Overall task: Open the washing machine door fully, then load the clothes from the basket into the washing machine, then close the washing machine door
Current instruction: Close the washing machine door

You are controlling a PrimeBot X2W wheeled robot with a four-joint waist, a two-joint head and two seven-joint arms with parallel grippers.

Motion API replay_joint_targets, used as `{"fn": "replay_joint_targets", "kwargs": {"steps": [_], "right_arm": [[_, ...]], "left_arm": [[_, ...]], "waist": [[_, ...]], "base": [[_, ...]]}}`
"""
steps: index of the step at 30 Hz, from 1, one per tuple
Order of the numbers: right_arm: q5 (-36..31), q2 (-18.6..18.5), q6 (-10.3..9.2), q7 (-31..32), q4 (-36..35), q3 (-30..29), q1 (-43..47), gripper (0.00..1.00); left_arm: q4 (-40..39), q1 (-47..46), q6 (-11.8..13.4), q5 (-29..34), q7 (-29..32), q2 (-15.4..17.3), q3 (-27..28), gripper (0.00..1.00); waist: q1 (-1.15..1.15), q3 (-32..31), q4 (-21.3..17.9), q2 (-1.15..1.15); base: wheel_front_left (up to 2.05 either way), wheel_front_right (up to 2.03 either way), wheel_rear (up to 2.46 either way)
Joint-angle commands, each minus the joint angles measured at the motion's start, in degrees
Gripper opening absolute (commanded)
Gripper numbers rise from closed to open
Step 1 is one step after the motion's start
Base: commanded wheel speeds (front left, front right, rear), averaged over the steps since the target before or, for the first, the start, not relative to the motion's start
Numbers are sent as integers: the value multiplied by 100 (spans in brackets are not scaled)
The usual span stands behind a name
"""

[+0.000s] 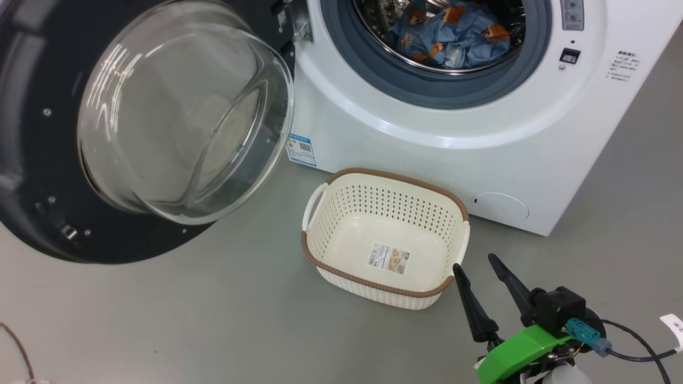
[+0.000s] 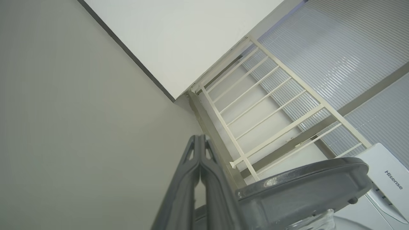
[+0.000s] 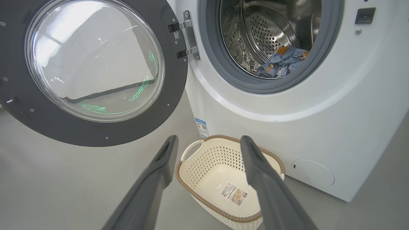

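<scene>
The large round washing machine door (image 1: 181,112), a wide glossy black rim around a bulging clear glass bowl, stands swung wide at the left of the big white front-loading washing machine (image 1: 427,154). The blue printed clothes (image 1: 453,32) lie in the steel drum, and the small cream perforated basket (image 1: 389,208) in front is empty. The door looks rigid and fairly heavy, its rim slick and its glass best left alone. A push on the rim's far edge, away from the hinge, should swing it most easily. The right gripper (image 1: 474,262) hangs spread wide beside the basket, holding nothing. The left gripper (image 2: 200,140) has its fingers pressed together, empty.
</scene>
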Motion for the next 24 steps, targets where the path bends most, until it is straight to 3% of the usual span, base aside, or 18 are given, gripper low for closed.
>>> {"fn": "replay_joint_targets", "kwargs": {"steps": [1,11,24], "right_arm": [[-58,17,9,-27,-140,145,-135,100],[-199,17,9,-27,-136,76,-181,100],[-293,17,9,-17,-90,94,-324,100]], "left_arm": [[-9,-286,-24,-123,103,399,67,0],[955,-1006,-25,-888,609,605,-88,0],[1313,-1327,-25,-1560,932,624,-141,0]], "waist": [[0,31,1,0],[0,216,3,0],[0,471,-148,0]], "base": [[0,0,0],[0,0,0],[0,0,0]]}}
